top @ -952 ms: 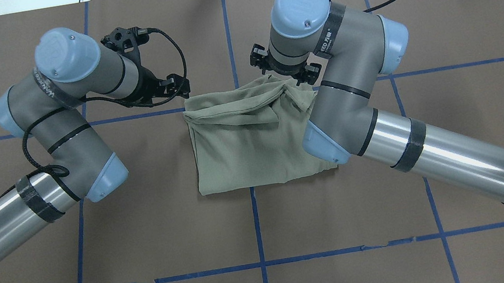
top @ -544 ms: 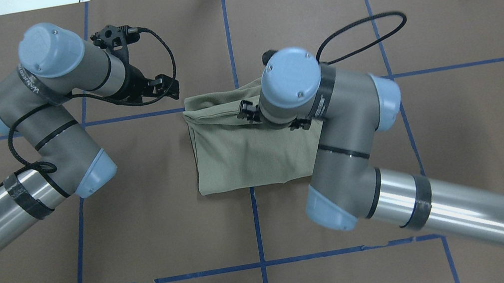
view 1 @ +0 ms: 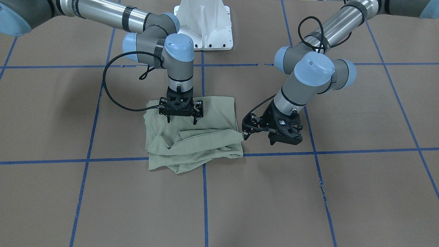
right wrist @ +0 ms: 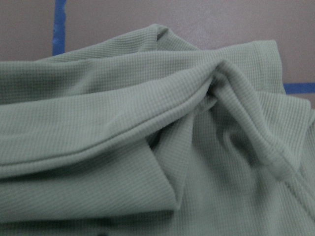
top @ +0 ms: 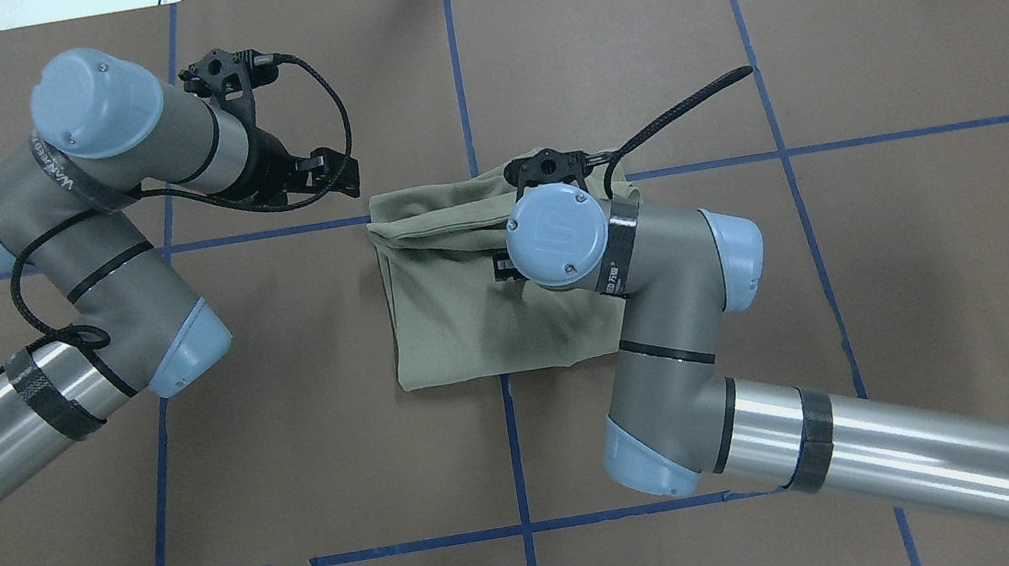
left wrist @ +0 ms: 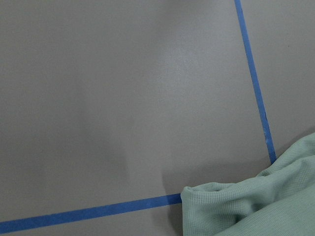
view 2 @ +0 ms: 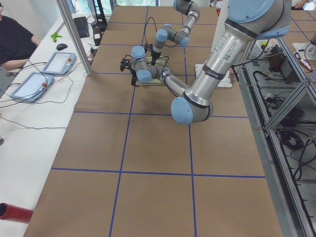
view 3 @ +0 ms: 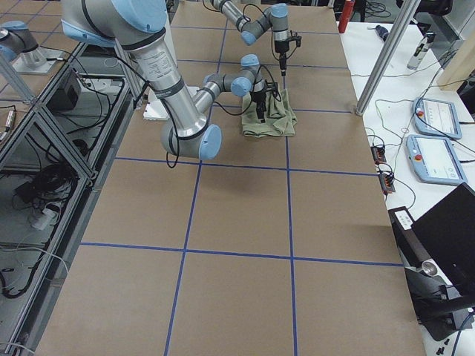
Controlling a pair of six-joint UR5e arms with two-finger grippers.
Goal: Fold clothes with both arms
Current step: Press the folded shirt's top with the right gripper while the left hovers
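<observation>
- The shirt point(view 1: 192, 144) lies near the middle of the table point(view 1: 308, 192) as a rough rectangle. The half nearer the robot is flat, and the far edge is bunched into loose, overlapping rolls.
- The step in hand is judged to be the tidying or re-grasping of that bunched edge, so that the next fold can be laid square.
- A straight vertical descent is advised. Only the uppermost layer should be pinched, close to its hem, so that the lower layers are not dragged along.
- The opposite edge should be pinned or lifted in step by the second arm. Otherwise the knit is likely to skew.
- The right gripper point(view 1: 181, 120) is pointed straight down over the shirt with its jaws spread wide. Nothing is held. Whether the tips touch the cloth cannot be told.
- The left gripper point(view 1: 244, 131) is tilted low, just beside the shirt's side edge. It appears spread and empty, clear of the cloth.
</observation>
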